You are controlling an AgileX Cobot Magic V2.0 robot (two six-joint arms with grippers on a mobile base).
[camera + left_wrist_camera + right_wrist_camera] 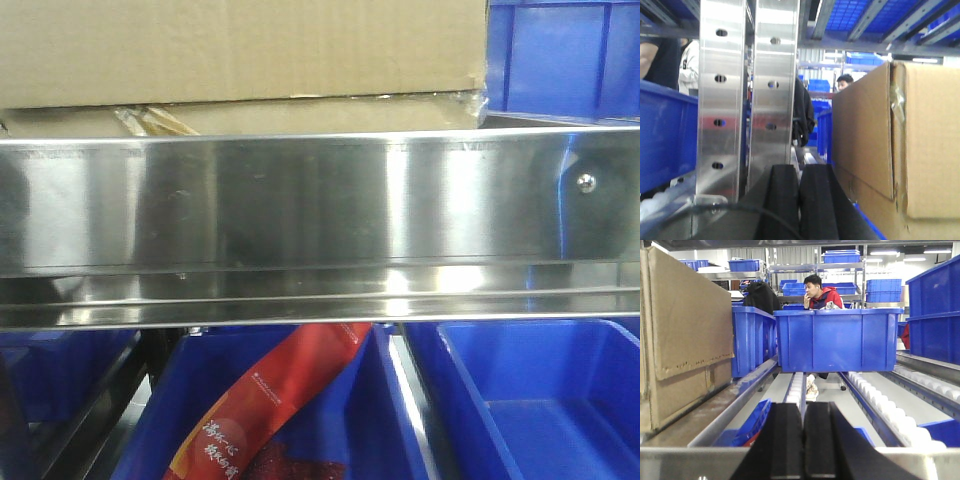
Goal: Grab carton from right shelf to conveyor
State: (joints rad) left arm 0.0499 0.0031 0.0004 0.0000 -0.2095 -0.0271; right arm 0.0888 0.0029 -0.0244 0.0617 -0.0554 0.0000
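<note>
A brown cardboard carton [240,55] sits on the steel shelf [320,200], above its front rail. It fills the right of the left wrist view [900,145] and the left edge of the right wrist view [680,340]. My left gripper [799,172] is shut and empty, just left of the carton's side. My right gripper [803,410] is shut and empty, to the right of the carton, pointing along the shelf's roller lanes [880,400].
A blue bin [565,55] stands right of the carton; another blue bin [837,340] sits further along the rollers. Below the shelf are blue bins [530,400], one holding a red packet [265,400]. A perforated steel upright [747,95] stands left of my left gripper. People stand behind.
</note>
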